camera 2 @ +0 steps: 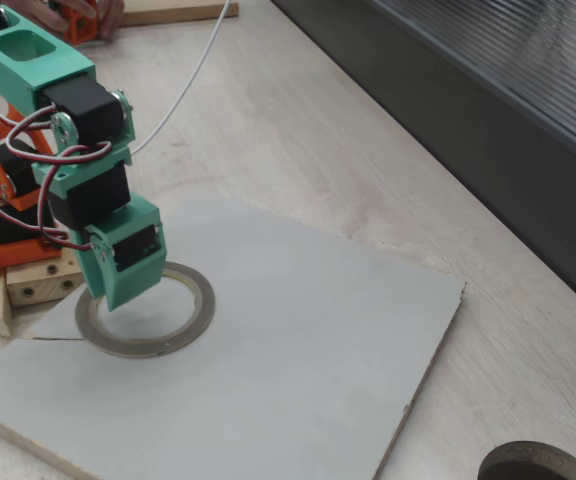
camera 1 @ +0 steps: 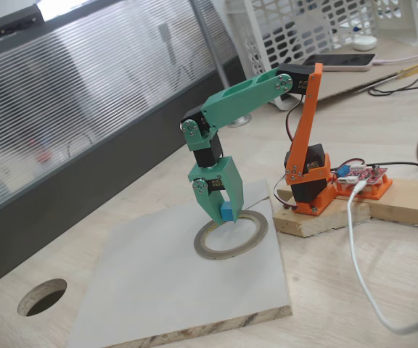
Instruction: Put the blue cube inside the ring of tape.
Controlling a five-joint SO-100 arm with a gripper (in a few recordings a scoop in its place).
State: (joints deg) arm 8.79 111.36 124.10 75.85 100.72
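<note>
Pale wood-grain table carrying a square grey-white board with a raw chipboard edge; a dark panel topped by ribbed translucent sheeting runs along the table's far side in both fixed views. A round hole is cut through the table just left of the board in a fixed view, and appears at the lower right edge in the other.

The arm has green upper links and an orange lower link, mounted on an orange base that sits on a wooden block. A red circuit board lies just beside the base, and a white cable trails across the table toward the viewer.

The ring lies flat on the board near its corner closest to the base. The green jaws point straight down over the ring's far rim, closed on the cube, which shows as a light-blue block between the tips. The cube sits at or just above the ring's band; whether it touches the ring or board cannot be told. In the other fixed view the jaws hang over the ring at its left side, and the cube is hidden behind them.

A white lattice basket and a phone stand at the far side.
</note>
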